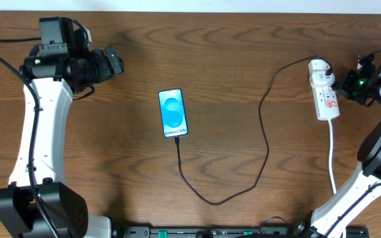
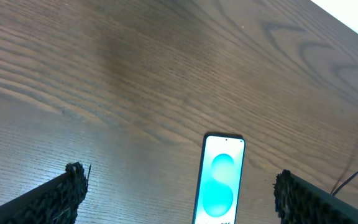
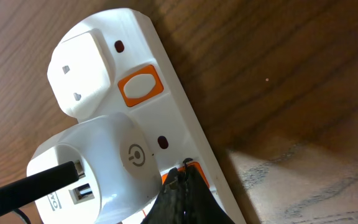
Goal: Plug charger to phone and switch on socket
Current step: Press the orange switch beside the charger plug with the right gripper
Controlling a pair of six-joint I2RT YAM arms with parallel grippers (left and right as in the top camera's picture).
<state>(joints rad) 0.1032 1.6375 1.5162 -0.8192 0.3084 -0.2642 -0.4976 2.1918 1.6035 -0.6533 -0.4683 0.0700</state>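
The phone (image 1: 172,114) reads "Galaxy S25+" on its screen, with the charger (image 1: 267,147) plugged in. The left fingers (image 2: 48,199) gape wide, empty; the right fingers (image 3: 182,199), closed together, touch the socket (image 3: 173,106).

phone (image 2: 221,180) lower end cut by frame edge; socket (image 3: 169,115) second switch (image 3: 199,169) mostly hidden behind right gripper (image 3: 183,180) jaws.
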